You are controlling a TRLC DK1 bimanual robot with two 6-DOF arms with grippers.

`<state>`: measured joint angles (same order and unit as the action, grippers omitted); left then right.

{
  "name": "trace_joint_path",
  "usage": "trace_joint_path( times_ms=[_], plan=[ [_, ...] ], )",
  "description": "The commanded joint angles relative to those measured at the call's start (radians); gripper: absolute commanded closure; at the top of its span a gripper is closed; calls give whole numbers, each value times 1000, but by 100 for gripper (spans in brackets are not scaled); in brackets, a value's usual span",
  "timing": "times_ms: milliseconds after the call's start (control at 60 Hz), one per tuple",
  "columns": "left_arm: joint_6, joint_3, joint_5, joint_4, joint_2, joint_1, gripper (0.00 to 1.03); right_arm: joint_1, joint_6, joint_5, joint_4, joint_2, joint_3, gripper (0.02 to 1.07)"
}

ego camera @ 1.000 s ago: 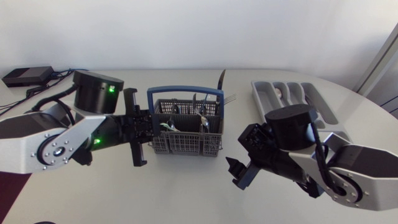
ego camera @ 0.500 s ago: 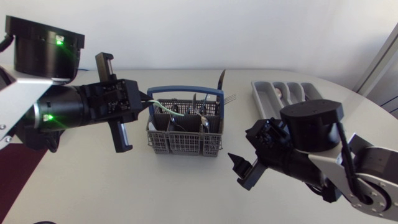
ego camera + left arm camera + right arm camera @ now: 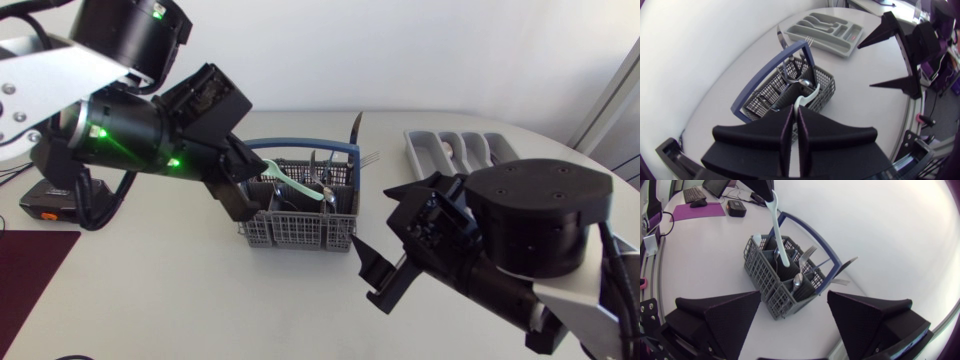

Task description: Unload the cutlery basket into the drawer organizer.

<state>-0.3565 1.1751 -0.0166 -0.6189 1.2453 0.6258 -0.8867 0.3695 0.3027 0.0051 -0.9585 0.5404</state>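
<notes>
Judging by how things lie, the unloading is at an early stage. The left claw (image 3: 795, 112) is clamped on the head of a pale utensil (image 3: 295, 185) and holds it slanted above the basket (image 3: 300, 228). Its lower end is at about the level of the rim; I cannot tell whether it has cleared the compartments. Several pieces stand in the basket: forks, spoons and a dark knife (image 3: 355, 125) poking up at the far corner. The organizer (image 3: 425, 150) lies well apart from the basket, toward the right side of the worktop (image 3: 180, 290). Something small seems to rest in one compartment, too small to name, so nearly all the work is left.

For room, the basket's blue handle (image 3: 298, 146) arches over it beside the raised utensil, and a straight lift looks the safe way to clear it. The right claw (image 3: 370, 270) hangs just beside the basket's near right corner with its fingers spread wide and nothing between them. That arm's bulky body fills the near ground between basket and organizer. The likelier free route is over the far strip of worktop — or a handover to the right claw. The organizer sits close to the worktop's curved right edge, so a careless drop could slide off there.
</notes>
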Motion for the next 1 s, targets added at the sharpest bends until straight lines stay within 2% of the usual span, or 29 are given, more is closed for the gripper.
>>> trace_joint_path(
  times_ms=[0, 150, 200, 283, 350, 450, 550, 683, 883, 983],
  plan=[
    [140, 63, -29, -27, 28, 22, 100, -28, 42, 24, 30, -34, 55, 12],
    [248, 97, -109, -44, 60, 31, 100, -58, 71, 49, 76, -98, 95, 17],
    [263, 104, -132, -45, 75, 31, 100, -63, 74, 49, 88, -120, 102, 17],
    [275, 110, -154, -45, 106, 29, 100, -72, 83, 52, 122, -160, 112, 23],
    [289, 123, -178, -51, 132, 25, 100, -78, 100, 70, 157, -187, 112, 31],
    [303, 139, -210, -58, 157, 17, 100, -78, 126, 79, 203, -218, 110, 49],
    [323, 150, -238, -67, 180, 18, 100, -77, 157, 92, 254, -238, 104, 60],
    [333, 169, -252, -68, 200, 20, 100, -72, 175, 96, 282, -269, 109, 71],
    [343, 184, -264, -81, 212, 31, 100, -60, 194, 96, 303, -296, 115, 79],
    [344, 182, -266, -85, 213, 31, 100, -52, 200, 95, 328, -299, 105, 88]
  ],
)
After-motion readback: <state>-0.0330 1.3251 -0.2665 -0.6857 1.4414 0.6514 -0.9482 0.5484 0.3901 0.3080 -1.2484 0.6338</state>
